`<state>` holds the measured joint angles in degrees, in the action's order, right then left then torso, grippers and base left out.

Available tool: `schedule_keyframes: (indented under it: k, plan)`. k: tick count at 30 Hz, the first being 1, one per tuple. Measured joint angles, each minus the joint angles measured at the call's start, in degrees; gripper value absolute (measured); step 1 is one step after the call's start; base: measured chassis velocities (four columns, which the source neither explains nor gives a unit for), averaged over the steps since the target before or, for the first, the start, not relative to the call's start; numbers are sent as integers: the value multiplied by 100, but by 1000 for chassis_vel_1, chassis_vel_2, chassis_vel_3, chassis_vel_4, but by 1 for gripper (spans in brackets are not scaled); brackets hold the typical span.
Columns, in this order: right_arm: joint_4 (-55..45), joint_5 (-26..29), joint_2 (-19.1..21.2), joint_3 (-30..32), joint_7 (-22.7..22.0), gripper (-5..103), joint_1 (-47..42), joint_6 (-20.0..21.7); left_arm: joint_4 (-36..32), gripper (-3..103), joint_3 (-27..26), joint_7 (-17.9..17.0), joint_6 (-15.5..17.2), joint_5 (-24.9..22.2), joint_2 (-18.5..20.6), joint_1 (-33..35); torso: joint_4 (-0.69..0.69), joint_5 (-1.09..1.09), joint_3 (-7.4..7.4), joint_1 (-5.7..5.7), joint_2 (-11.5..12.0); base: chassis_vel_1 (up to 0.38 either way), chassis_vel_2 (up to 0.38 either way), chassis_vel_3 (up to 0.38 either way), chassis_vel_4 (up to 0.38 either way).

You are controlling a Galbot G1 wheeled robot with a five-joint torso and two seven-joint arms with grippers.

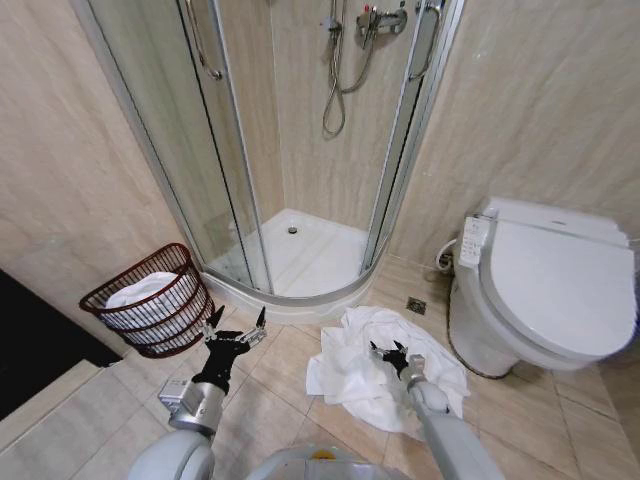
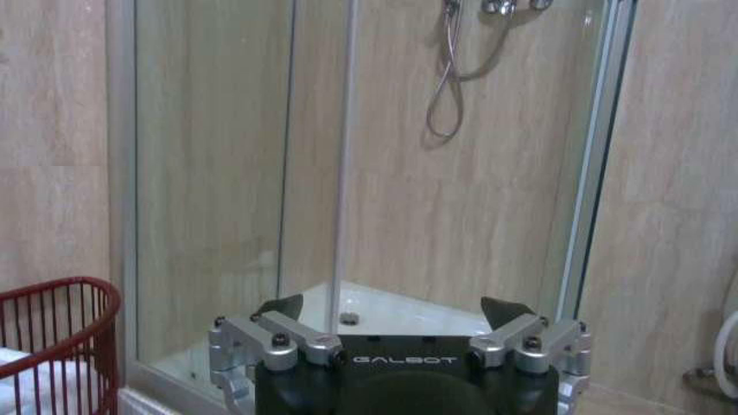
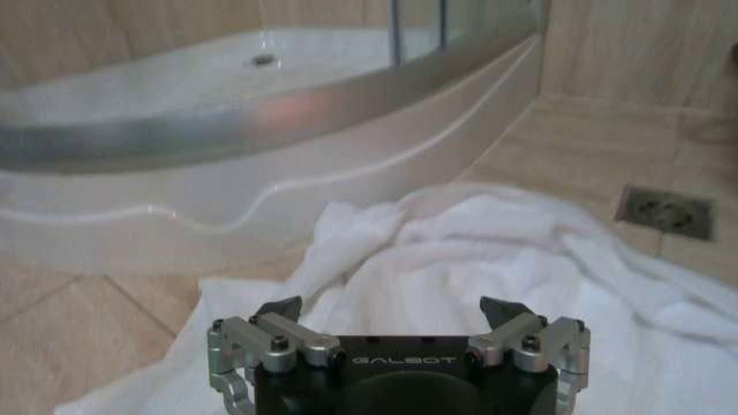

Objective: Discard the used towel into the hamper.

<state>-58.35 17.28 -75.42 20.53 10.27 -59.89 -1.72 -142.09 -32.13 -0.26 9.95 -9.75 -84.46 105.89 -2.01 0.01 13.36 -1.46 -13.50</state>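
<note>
The used towel [image 1: 385,375] lies crumpled on the tiled floor [image 1: 290,400] just in front of the shower tray [image 1: 300,265], at about 1 o'clock from your base, between the tray's curved kerb and the toilet [image 1: 545,285]. The hamper [image 1: 150,298] stands at about 10 o'clock, against the wall beside the shower glass, and already has white cloth inside it. Your right gripper [image 1: 389,352] hovers over the middle of the towel with its jaws spread apart and nothing between them; in the right wrist view the gripper [image 3: 392,311] looks across the folds toward the tray, and the floor drain [image 3: 666,210] sits just beyond the cloth. Your left gripper [image 1: 236,331] is also released and empty, held above bare tile between the hamper and the towel. The step in hand looks like the pick-up, which is not yet made. To do it well, come straight down onto a raised ridge of the cloth rather than a flat part, so the fingers close on a thick bunch and not on tile. Aim near the heap's centre, so less fabric trails when you lift. Close fully before rising, and lift high enough that the hanging ends clear the hamper's rim.
</note>
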Motion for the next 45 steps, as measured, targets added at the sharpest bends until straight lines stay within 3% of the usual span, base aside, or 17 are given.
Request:
schedule_keyframes:
  k: [5, 13, 19, 30, 31, 34, 40, 44, 45]
  plan:
    - [730, -293, -265, -209, -162, 100, 324, -190, 0, 100, 0, 0, 0, 0, 0, 0, -1, 2, 0, 0, 0, 0, 0, 0, 0]
    - [1308, -835, -475, -249, -696, 100, 576, -76, 0, 100, 0, 0, 0, 0, 0, 0, -1, -1, 0, 0, 0, 0, 0, 0, 0]
    - [1595, -758, -446, -94, -595, 103, 652, 21, 0, 100, 0, 0, 0, 0, 0, 0, 0, -1, 0, 0, 0, 0, 0, 0, 0]
    - [1381, -513, -345, 55, -308, 77, 557, -76, 0, 100, 0, 0, 0, 0, 0, 0, 0, -1, 0, 0, 0, 0, 0, 0, 0]
    - [1355, -499, -344, 56, -296, 69, 529, -78, 0, 100, 0, 0, 0, 0, 0, 0, 0, -1, 0, 0, 0, 0, 0, 0, 0]
    - [1318, -493, -344, 66, -276, 65, 486, -87, 0, 100, 0, 0, 0, 0, 0, 0, 0, -1, 0, 0, 0, 0, 0, 0, 0]
    - [1228, -476, -339, 90, -244, 45, 417, -100, 0, 100, 0, 0, 0, 0, 0, 0, -1, -1, 0, 0, 0, 0, 0, 0, 0]
    - [1219, -473, -322, 108, -239, 41, 398, -115, 0, 100, 0, 0, 0, 0, 0, 0, -1, -1, 0, 0, 0, 0, 0, 0, 0]
    - [1212, -473, -316, 126, -233, 33, 385, -123, 0, 100, 0, 0, 0, 0, 0, 0, -1, -1, 0, 0, 0, 0, 0, 0, 0]
